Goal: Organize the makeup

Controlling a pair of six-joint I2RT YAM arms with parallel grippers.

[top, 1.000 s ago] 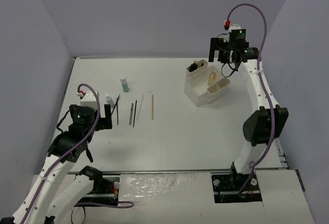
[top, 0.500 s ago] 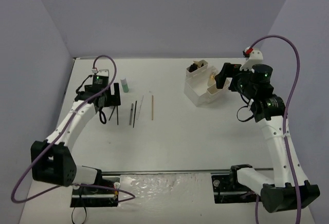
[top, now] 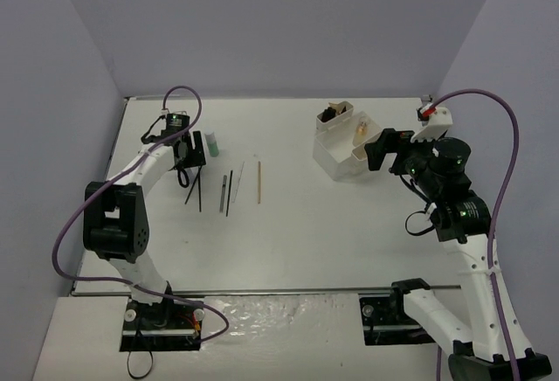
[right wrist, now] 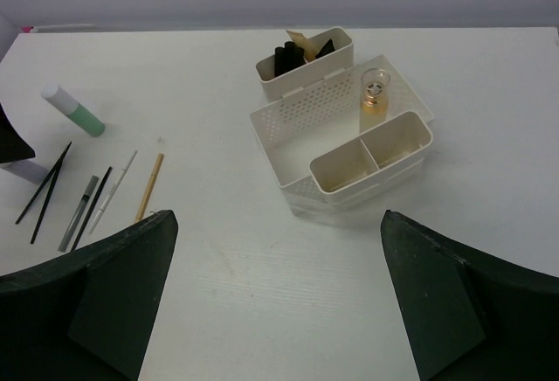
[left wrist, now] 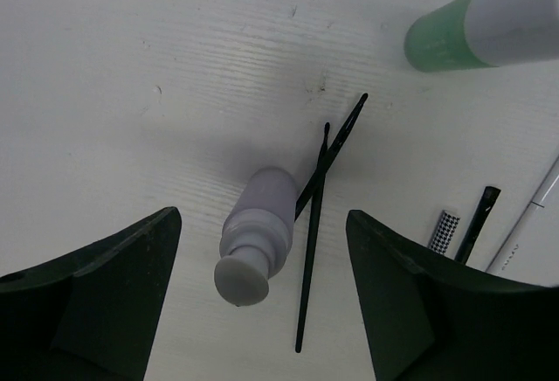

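At upper left of the overhead view, my left gripper (left wrist: pixel 262 217) hovers, fingers spread wide and empty, framing the small grey bottle (left wrist: pixel 258 239). The bottle is apparently standing, white cap toward the wrist frame's lower left, long axis slanting up-right. It looks light, rigid and slick; I'd pinch the body below the cap. Crossed black pencils (left wrist: pixel 311 250) lie just beside it, a green bottle (left wrist: pixel 437 45) upper right. My right gripper (right wrist: pixel 278 217) hangs parted, holding nothing, near the white box (right wrist: pixel 297 149).

The bench (left wrist: pixel 131 66) is matt white with a fine grain. The grey bottle (left wrist: pixel 260 224) looks like smooth matt plastic. The white box (right wrist: pixel 304 117) is perforated plastic; the amber bottle (right wrist: pixel 376 93) is clear and glossy.
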